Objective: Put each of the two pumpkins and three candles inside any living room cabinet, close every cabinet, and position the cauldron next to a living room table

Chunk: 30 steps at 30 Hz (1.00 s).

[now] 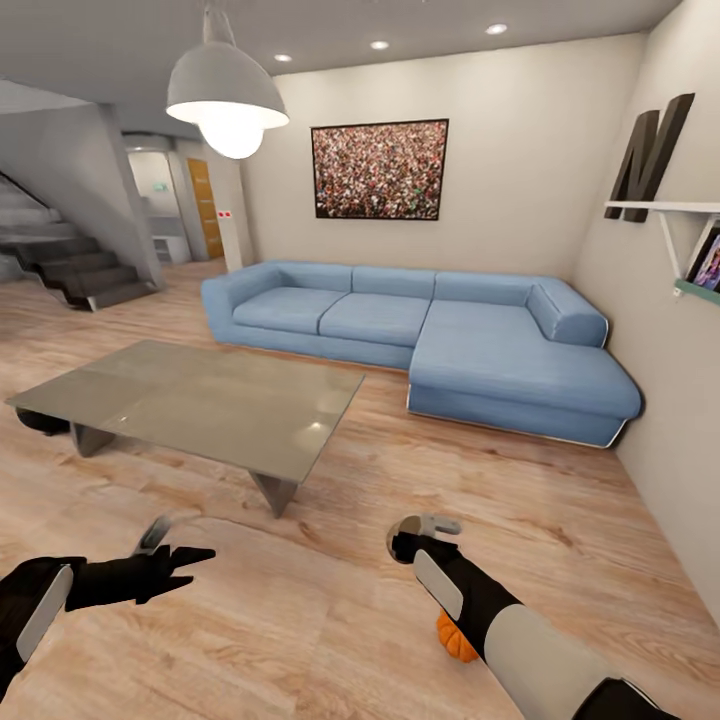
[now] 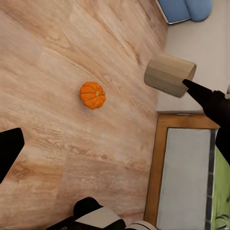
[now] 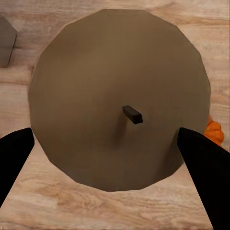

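The candle sits end-on between the right gripper's fingers, its flat top and dark wick facing the wrist camera. One finger stands at each side of its rim, so I judge it held, though the contact itself is hidden. In the head view it shows as a pale cap at the gripper's tip, above the floor.

A pumpkin lies on the boards at about 5 o'clock from that gripper, half under the forearm, and peeks past the candle in the right wrist view. From the left wrist it is in full sight, upright and alone.

The candle in the left wrist view is the same one, held by the right gripper. The left gripper has its jaws spread wide and grips nothing.

The table stands at 11 o'clock from the robot and the sofa beyond it at 1 o'clock.

The step seems to be carrying the held candle to the cabinet. To do it well:
- Keep the squeeze steady and the candle upright.
- Swing the forearm clear of the pumpkin below so it is not knocked rolling.
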Available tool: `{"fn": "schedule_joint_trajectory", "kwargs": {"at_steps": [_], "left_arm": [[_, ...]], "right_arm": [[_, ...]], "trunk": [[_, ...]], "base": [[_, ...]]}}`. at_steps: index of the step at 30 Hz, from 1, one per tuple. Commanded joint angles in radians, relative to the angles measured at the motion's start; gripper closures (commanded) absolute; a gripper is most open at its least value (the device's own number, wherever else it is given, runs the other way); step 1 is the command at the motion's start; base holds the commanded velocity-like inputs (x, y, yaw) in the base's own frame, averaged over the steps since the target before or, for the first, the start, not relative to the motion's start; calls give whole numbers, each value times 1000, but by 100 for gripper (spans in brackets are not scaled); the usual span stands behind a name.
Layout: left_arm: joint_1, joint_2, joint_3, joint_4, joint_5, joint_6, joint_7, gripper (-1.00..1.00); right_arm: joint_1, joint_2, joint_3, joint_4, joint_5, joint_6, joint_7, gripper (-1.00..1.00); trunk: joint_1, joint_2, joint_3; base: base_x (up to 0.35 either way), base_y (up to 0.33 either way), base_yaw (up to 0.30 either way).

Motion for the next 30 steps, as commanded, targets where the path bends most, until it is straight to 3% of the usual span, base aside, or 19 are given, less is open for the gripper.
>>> {"fn": "schedule_joint_trajectory", "kwargs": {"at_steps": [1, 4, 10, 30], "left_arm": [[0, 0, 0, 0, 0, 0, 0, -100], [0, 0, 1, 0, 1, 0, 0, -100], [0, 0, 1, 0, 2, -2, 0, -100], [0, 0, 26, 2, 2, -3, 0, -100]], "right_arm": [[0, 0, 0, 0, 1, 0, 0, 100], [0, 0, 0, 0, 1, 0, 0, 100], [0, 0, 0, 0, 2, 0, -1, 100], [-2, 0, 3, 1, 1, 1, 0, 100]], "trunk": [[-4, 7, 3], [-15, 28, 13], [-15, 28, 13], [-15, 28, 13]], "base": [[-259, 47, 284], [-246, 21, 283], [-148, 3, 283], [-6, 0, 284]]}}
